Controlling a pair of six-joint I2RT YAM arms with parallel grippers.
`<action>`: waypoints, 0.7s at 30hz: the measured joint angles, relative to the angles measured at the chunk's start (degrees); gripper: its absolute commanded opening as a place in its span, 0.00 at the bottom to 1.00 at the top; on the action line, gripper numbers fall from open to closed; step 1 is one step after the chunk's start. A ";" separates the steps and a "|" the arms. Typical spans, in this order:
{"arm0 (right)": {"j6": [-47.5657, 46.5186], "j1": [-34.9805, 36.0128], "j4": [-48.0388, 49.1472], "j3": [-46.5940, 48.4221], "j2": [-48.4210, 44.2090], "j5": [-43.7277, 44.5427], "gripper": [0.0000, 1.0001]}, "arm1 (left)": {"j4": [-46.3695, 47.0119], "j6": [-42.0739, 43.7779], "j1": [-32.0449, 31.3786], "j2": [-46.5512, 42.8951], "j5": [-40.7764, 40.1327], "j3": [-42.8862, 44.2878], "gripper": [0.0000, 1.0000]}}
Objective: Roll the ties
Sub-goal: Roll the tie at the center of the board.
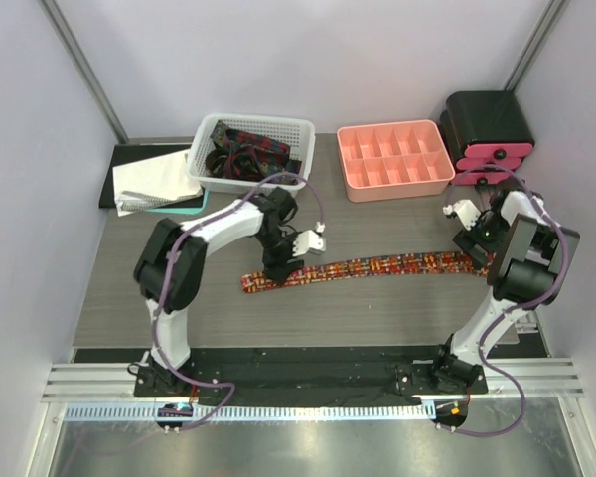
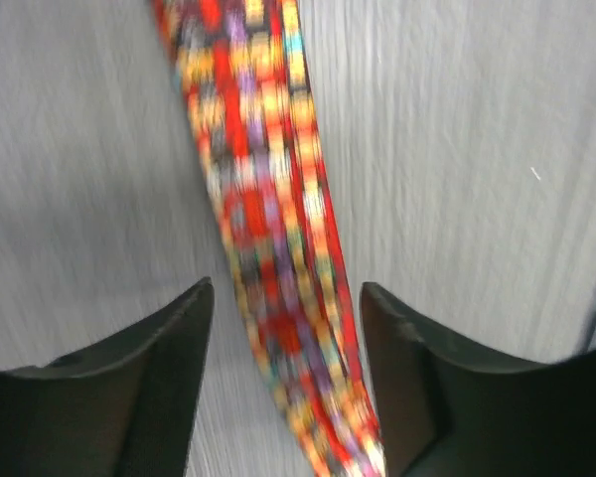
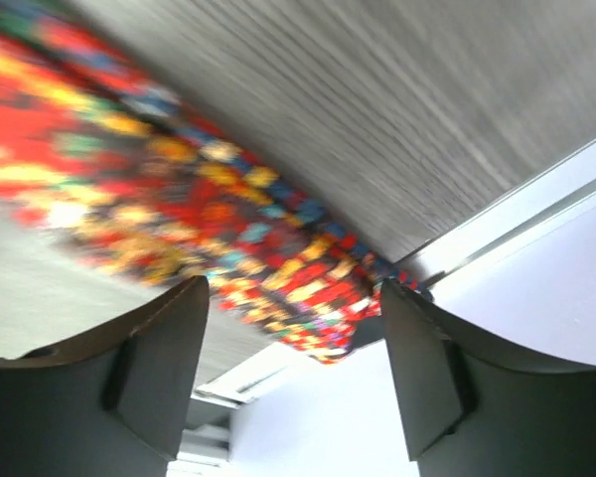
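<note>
A red patterned tie [image 1: 377, 266] lay flat across the table [image 1: 377, 313], running left to right. The left gripper [image 2: 286, 298] hung over its left end and the right gripper [image 3: 293, 293] over its right end, each with jaws apart, straddling the fabric. More ties [image 1: 243, 154] sat in a white basket [image 1: 201, 156] at the far left.

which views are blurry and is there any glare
Top external: sharp, the red patterned tie crisp, with glare on the metal sheet at the near edge. Left wrist: the tie's print is smeared. Right wrist: blurriest, the tie smeared at upper left, clearer near its tip.
</note>
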 measured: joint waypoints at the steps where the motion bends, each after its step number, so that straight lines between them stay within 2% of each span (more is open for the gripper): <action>1: 0.50 0.33 -1.11 0.00 -1.68 -2.40 0.82 | -0.48 0.28 1.29 -1.86 0.83 -0.92 0.75; 2: 1.07 0.70 -1.90 0.00 -3.28 -4.17 0.85 | -0.81 0.55 1.86 -4.09 1.81 -1.79 0.80; 3: 1.79 1.25 -2.93 0.02 -5.70 -6.10 0.88 | -1.01 0.68 4.39 -7.28 2.97 -2.80 0.99; 4: 2.67 2.01 -3.87 0.04 -8.41 -8.26 0.96 | -1.11 0.74 6.75 -11.74 4.52 -3.85 1.00; 5: 3.80 3.34 -4.85 0.11 -11.93 -10.73 1.00 | -1.07 0.90 8.44 -15.98 5.64 -4.35 1.00; 8: 7.76 7.89 -5.29 0.37 -20.59 -17.31 1.00 | 2.89 -1.51 12.52 -29.53 7.23 -6.54 1.00; 10: 10.38 11.37 -4.39 0.39 -25.29 -21.68 1.00 | 6.47 -2.91 12.50 -37.13 8.22 -9.79 1.00; 13: 16.61 15.91 1.03 -1.36 -31.06 -31.91 1.00 | 6.01 0.70 11.37 -43.60 9.42 -15.78 0.90; 16: 25.97 20.13 9.05 -5.03 -33.29 -38.58 0.97 | 3.15 7.37 12.48 -43.39 10.19 -19.02 0.86; 20: 36.17 32.68 13.51 -3.50 -25.75 -38.38 0.96 | -0.11 15.21 19.19 -39.06 11.34 -21.20 0.72; 21: 39.17 35.89 14.40 -2.73 -22.82 -38.36 0.91 | -1.66 17.35 20.72 -38.16 11.61 -21.16 0.70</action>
